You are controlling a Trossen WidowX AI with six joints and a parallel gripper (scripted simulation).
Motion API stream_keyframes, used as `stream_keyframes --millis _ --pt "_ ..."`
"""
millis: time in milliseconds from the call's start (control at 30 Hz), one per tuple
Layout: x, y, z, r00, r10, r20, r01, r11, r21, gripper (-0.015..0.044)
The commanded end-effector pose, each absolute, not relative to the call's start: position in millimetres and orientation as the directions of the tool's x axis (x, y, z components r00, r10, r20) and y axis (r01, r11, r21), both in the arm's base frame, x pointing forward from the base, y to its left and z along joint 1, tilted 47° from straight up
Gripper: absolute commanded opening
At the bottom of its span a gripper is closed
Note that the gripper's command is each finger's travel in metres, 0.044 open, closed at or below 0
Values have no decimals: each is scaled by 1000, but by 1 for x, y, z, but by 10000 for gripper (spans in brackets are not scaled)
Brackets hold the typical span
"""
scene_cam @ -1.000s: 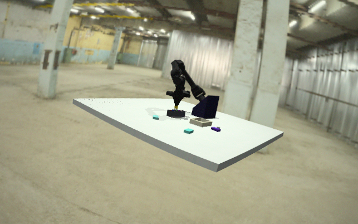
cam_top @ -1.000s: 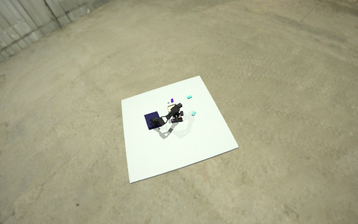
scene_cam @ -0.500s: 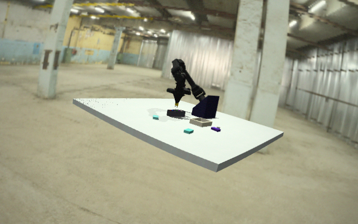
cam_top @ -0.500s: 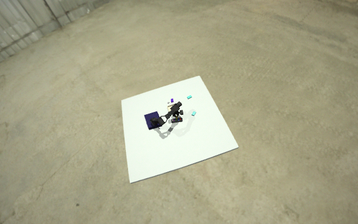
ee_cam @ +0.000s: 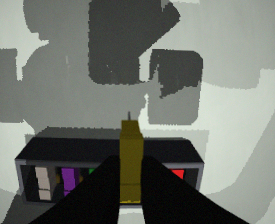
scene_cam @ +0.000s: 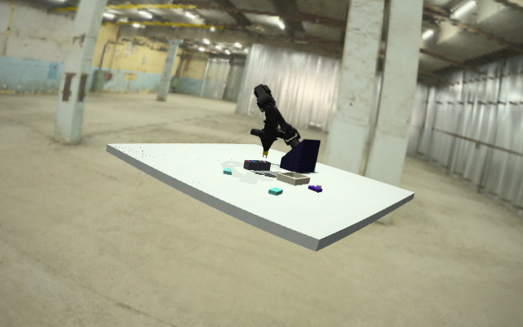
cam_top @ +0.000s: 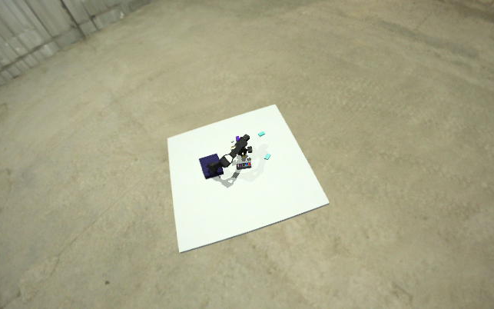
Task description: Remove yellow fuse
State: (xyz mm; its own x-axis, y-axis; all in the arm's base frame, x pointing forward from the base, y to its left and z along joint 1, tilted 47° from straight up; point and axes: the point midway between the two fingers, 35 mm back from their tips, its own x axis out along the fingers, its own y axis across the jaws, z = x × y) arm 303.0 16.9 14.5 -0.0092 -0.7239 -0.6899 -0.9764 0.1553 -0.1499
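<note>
Yellow shows between my jaws in the wrist view: the yellow fuse [ee_cam: 131, 160] stands upright, pinched near its upper part between my 2 dark fingers, which are nearly closed on it. Behind and below it lies the fuse block [ee_cam: 28, 156], and from this view I see a pale fuse [ee_cam: 43, 184], a purple fuse, part of a green fuse and a red fuse [ee_cam: 177, 173] seated in it; the rest of the row is hidden behind my fingers.

Only the exterior view shows height: my gripper [scene_cam: 265, 152] hangs above the fuse block [scene_cam: 257, 164] with a gap of air under it, and the yellow fuse [scene_cam: 264, 154] is a small speck at the tip, apart from the block. That view also shows the tray [scene_cam: 293, 177], a shallow beige box just beside the block on the white table [scene_cam: 337, 211], and it looks empty. 2 cyan blocks [scene_cam: 275, 191] and a purple block [scene_cam: 315, 188] lie near it.

From the top view everything is tiny; I can make out my arm [cam_top: 237, 147] over the table [cam_top: 241, 215], but not the fuse itself.
</note>
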Motion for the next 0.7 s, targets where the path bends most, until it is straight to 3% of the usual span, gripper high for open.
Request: stream_keyframes --millis 0,667 --pt "307 36 -3 -11 -716 -698 -975 162 -150 0" --pt "294 114 -87 -14 -717 -697 -975 165 -151 0"
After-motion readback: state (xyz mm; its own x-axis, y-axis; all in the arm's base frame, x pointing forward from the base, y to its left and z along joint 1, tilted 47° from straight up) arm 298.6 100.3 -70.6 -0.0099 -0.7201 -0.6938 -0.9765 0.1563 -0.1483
